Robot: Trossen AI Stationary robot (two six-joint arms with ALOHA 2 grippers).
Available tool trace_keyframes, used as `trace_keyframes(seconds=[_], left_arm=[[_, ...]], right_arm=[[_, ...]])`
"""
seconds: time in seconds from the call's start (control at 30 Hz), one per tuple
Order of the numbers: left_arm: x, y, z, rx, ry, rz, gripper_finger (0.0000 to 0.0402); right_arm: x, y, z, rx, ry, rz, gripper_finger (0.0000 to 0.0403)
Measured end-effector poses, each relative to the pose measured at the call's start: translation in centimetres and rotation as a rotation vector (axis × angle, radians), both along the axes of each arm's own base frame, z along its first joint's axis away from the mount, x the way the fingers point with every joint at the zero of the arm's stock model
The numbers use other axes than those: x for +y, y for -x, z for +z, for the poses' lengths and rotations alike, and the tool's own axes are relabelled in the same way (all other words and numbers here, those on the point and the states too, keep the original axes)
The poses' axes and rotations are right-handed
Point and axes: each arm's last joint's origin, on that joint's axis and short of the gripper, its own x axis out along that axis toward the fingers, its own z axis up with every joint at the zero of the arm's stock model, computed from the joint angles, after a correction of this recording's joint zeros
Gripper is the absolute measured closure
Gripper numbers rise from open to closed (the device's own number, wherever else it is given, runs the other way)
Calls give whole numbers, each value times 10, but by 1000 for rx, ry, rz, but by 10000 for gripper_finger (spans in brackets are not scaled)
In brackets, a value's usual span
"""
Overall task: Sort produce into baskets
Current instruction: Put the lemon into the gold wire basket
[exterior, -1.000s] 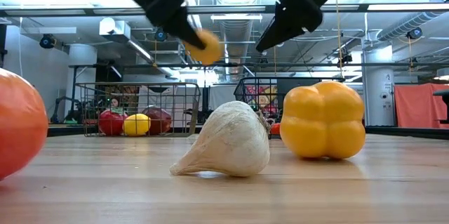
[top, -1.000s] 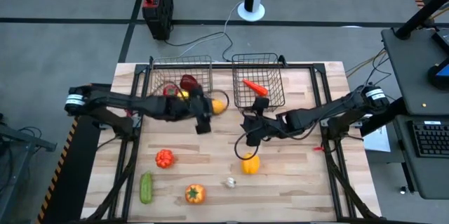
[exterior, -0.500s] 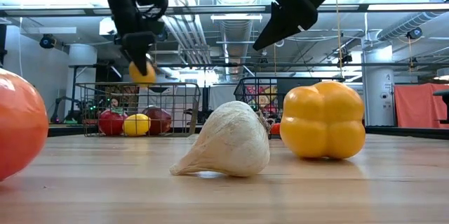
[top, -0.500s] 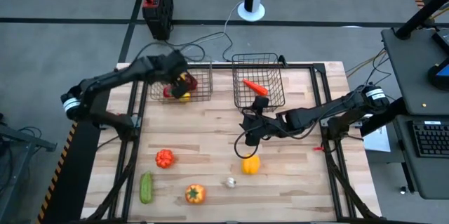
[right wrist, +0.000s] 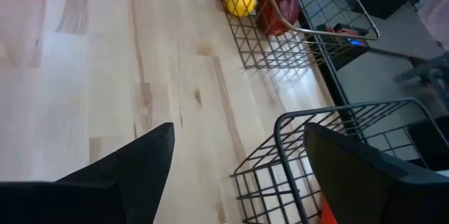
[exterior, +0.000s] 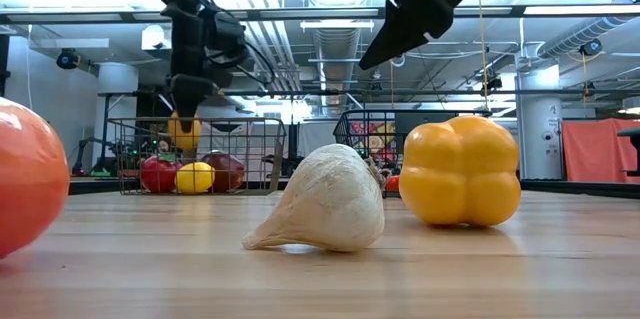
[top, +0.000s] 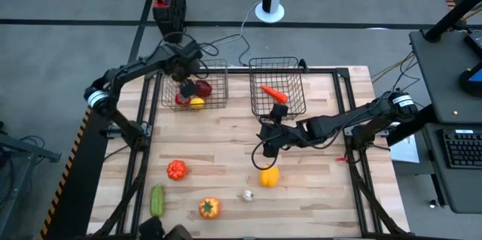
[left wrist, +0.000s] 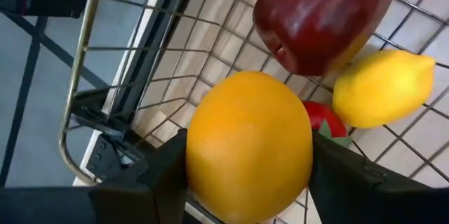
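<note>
My left jaws (left wrist: 245,182) clamp the orange (left wrist: 249,147) across its middle, hanging inside the left basket (top: 218,82) above the apple (top: 203,87) and lemon (top: 196,104). It looks light, hard and slick, so I judge a wide-belly grip safest. Wire walls crowd close; straight up is free. My right jaws (top: 265,142) hang open and empty, the pepper (top: 268,175) at their 6 o'clock on the desk (top: 226,157).

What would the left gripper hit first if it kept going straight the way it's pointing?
Probably the left basket's mesh floor or the tomato just under the orange that the left gripper holds; depth is unclear.
</note>
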Motion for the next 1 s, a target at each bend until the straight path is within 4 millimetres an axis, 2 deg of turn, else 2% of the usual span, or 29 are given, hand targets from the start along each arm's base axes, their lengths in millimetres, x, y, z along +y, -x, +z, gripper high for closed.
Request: trace_keyframes(seconds=[0.17, 0.37, 1.0], left_arm=[[7, -4, -6, 37, -42, -13, 183], [14, -4, -13, 78, -52, -7, 144], [30, 10, -14, 53, -61, 61, 142]], right_arm=[[0, 0, 0, -1, -4, -2, 86], [0, 0, -1, -3, -10, -7, 88], [0, 0, -1, -8, -18, -13, 85]])
